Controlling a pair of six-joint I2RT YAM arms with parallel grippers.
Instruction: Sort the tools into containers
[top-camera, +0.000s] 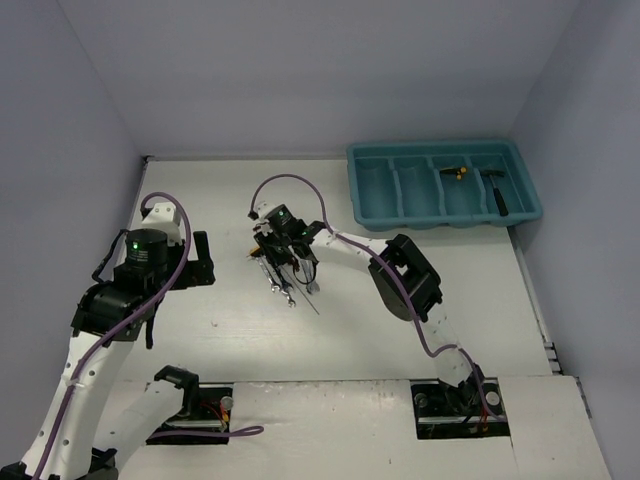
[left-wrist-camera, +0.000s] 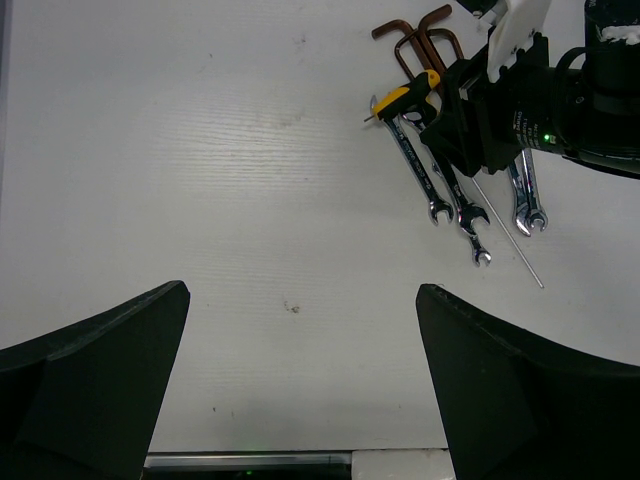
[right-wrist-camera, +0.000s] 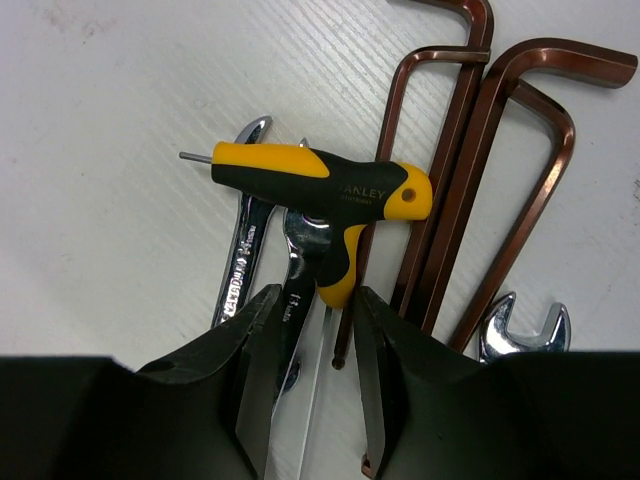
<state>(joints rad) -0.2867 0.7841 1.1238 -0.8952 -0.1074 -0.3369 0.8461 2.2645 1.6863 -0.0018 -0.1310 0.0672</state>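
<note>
A pile of tools lies mid-table. In the right wrist view a yellow-and-black T-handle hex key (right-wrist-camera: 320, 180) lies over silver wrenches (right-wrist-camera: 243, 245), beside reddish L-shaped hex keys (right-wrist-camera: 450, 200). My right gripper (right-wrist-camera: 315, 300) is low over the pile, its jaws narrowly open either side of the T-handle's yellow stem and thin shaft. It shows in the top view (top-camera: 285, 250). My left gripper (left-wrist-camera: 302, 290) is wide open and empty over bare table, left of the pile (left-wrist-camera: 440, 190). The teal tray (top-camera: 440, 222) stands at the far right.
The tray holds a small yellow-and-black piece (top-camera: 458, 172) in one compartment and a black hammer-like tool (top-camera: 495, 190) in the rightmost. Another wrench (right-wrist-camera: 525, 330) lies right of the hex keys. Purple cables loop over both arms. Walls close the table at the back and sides.
</note>
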